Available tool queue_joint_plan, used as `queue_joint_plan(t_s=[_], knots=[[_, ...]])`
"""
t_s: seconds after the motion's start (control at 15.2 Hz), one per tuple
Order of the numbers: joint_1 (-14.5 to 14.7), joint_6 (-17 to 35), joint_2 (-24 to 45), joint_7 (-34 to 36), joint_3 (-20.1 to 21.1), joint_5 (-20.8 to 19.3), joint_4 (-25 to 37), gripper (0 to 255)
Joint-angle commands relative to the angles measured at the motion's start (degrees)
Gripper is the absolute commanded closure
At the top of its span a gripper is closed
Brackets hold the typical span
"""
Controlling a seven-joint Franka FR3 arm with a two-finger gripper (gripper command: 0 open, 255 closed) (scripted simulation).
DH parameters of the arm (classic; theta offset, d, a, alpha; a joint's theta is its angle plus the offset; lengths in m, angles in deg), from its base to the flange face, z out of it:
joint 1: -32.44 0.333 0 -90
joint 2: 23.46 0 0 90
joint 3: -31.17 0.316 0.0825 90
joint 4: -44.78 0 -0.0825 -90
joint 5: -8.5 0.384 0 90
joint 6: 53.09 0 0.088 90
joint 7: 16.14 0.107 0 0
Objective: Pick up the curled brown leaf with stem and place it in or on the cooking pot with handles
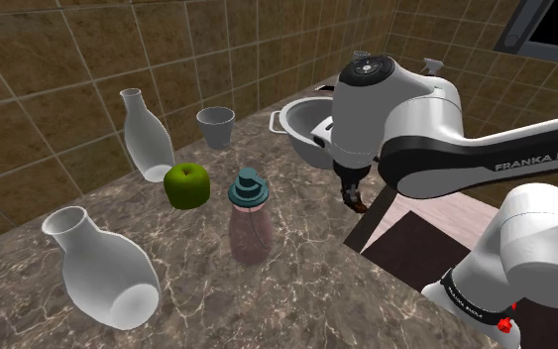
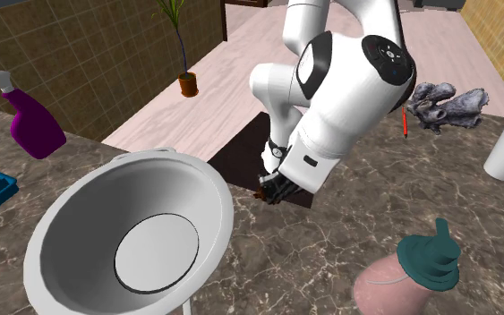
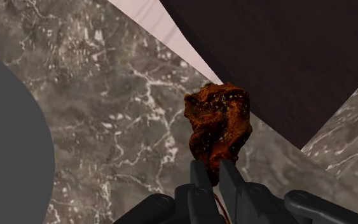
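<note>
Presently the leaf (image 3: 217,121) is clamped thinly in the pincer (image 3: 213,170); it could be lost before the pot (image 2: 80,206).

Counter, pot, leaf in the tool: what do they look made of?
Counter: stone, marble-like, seemingly polished; brown-grey with white veins.
Pot: plain light grey, smooth, matte; possibly metal, but the look leaves it open.
Leaf, clasped in the tool: dry plant matter; crinkled, rust-brown, dull.
</note>
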Motion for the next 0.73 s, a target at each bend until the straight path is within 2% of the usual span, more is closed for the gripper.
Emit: queue_joint_plan(t_s=[0.0,0.66], knots=[[0.1,-1.9,-0.7,-0.7,-0.3,0.2,1.3,255],[0.2,-10.0,-3.0,-3.1,-1.1,0.6,7.4,255]])
